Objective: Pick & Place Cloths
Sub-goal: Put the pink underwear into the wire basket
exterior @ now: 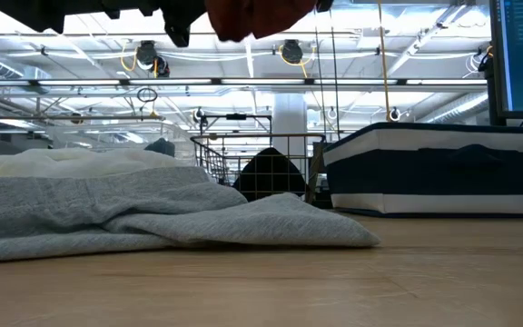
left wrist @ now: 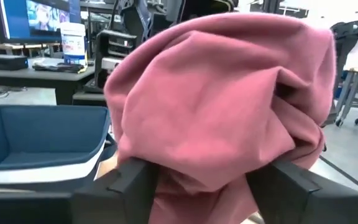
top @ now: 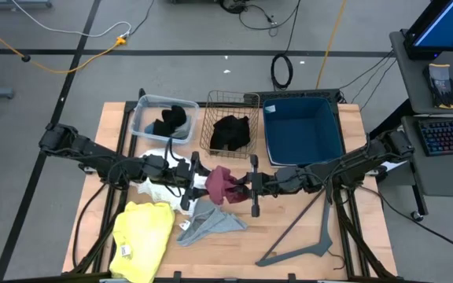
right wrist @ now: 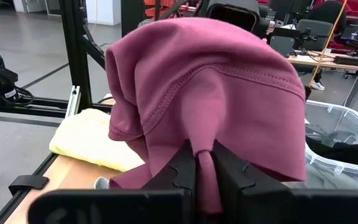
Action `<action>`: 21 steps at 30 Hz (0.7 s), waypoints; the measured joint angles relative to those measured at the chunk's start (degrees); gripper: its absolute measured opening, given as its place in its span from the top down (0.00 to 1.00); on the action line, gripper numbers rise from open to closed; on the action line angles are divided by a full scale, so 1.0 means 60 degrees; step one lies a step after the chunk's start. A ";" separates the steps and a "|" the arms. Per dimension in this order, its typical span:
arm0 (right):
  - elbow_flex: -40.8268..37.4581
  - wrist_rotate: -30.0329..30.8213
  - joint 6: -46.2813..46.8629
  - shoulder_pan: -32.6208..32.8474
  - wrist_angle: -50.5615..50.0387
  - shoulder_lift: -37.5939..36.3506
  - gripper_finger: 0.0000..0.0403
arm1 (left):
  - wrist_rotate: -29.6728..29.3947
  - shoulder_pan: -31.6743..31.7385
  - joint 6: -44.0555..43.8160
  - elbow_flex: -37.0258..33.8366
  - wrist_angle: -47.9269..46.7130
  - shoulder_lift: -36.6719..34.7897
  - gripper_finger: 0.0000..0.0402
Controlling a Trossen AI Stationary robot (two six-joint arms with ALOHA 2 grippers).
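Note:
The maroon cloth [top: 220,184] hangs lifted between my two grippers above the table's middle; it fills the left wrist view [left wrist: 216,106] and the right wrist view [right wrist: 216,87]. My left gripper [top: 197,182] comes from the left and is closing on it. My right gripper [top: 248,185] comes from the right and is shut on it. The grey cloth [top: 211,222] lies flat on the table below. The yellow cloth [top: 144,236] lies at the near left. The white cloth [top: 157,187] lies partly under the left arm. Black cloths sit in the clear tub [top: 170,122] and the wire basket [top: 230,134]. My left gripper [left wrist: 210,186] has a thick bunch of the maroon cloth [left wrist: 197,168] between its two wide-set fingers [left wrist: 129,180], coming level from the table's left. The cloth bulges up over the fingers, clear of the table. My right gripper [right wrist: 204,168] pinches a narrow fold of the maroon cloth [right wrist: 202,146] between its two nearly closed fingers, level from the table's right. The cloth is lifted clear.
A blue bin [top: 303,130] stands at the far right of the table, beside the wire basket and the clear tub. A grey plastic hanger [top: 325,242] lies near right. Bare wood shows at the near middle [top: 234,251].

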 joint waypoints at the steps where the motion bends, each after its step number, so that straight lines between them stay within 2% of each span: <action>1: 0.0000 0.0000 0.0000 0.0000 0.0008 0.0000 0.96 | 0.0000 0.0000 0.0091 0.0028 -0.0017 0.0000 0.47; 9: 0.0000 -0.0010 -0.0011 0.0000 0.0028 0.0000 0.95 | 0.0651 0.0029 0.0798 0.0157 0.0001 -0.0004 0.95; 14: 0.0000 -0.0029 0.0081 0.0044 -0.0081 0.0000 0.93 | 0.0650 0.0033 0.0799 0.0157 0.0001 -0.0003 0.98; 21: 0.0000 -0.0028 0.0552 0.0168 -0.0830 -0.0007 0.83 | 0.0591 0.0178 0.1090 0.0157 0.0005 -0.0004 0.99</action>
